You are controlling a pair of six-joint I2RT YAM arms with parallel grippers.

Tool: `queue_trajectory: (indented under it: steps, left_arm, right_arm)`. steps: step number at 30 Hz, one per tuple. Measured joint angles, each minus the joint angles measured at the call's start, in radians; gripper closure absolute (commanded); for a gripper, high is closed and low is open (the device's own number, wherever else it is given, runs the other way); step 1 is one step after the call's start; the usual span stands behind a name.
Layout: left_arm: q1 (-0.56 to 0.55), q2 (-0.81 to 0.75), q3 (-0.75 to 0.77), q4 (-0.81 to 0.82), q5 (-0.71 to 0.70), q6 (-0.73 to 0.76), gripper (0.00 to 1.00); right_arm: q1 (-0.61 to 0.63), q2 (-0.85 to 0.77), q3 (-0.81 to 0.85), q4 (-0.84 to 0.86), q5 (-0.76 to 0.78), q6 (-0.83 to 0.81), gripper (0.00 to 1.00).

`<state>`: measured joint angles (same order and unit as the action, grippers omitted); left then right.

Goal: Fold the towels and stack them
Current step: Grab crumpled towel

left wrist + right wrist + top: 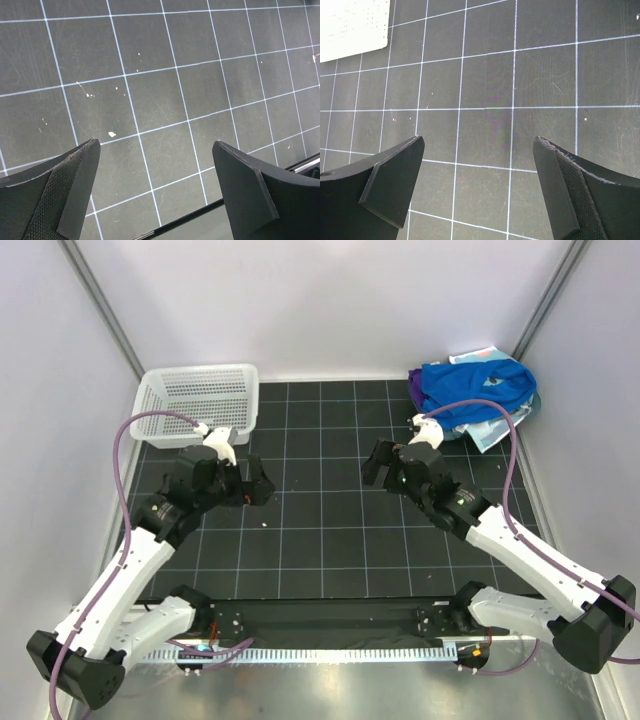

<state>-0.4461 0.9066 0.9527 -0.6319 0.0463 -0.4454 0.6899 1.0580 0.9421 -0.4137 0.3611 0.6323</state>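
The towels lie in a crumpled pile at the back right corner of the mat: a royal blue towel on top, a purple one at its left edge and a pale patterned one under it. My left gripper is open and empty over the left middle of the mat; in the left wrist view only bare mat shows between its fingers. My right gripper is open and empty at the right middle, a little left of the pile; the right wrist view shows only mat between its fingers.
A white plastic mesh basket stands at the back left; its corner shows in the right wrist view. The black gridded mat covers the table, with walls close on the left, back and right. A few white specks lie on the mat.
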Motion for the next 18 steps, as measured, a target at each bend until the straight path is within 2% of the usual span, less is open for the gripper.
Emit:
queue_trajectory:
  steps: [7,13,16,18]
  left_arm:
    - [0.001,0.0,-0.005,0.0,0.0,0.0,0.01]
    - [0.002,0.0,-0.008,0.0,-0.001,0.0,0.0]
    - [0.002,0.001,-0.008,0.0,-0.001,0.0,0.0]
    - [0.002,0.001,-0.008,0.0,-0.001,0.0,0.0]
  right_arm:
    - [0.0,0.018,0.027,-0.037,0.004,0.0,0.0]
    - [-0.011,0.203,0.254,-0.118,0.035,-0.044,0.0]
    - [-0.08,0.286,0.356,-0.143,0.015,-0.074,0.0]
    - [-0.187,0.353,0.426,-0.149,-0.019,-0.081,0.0]
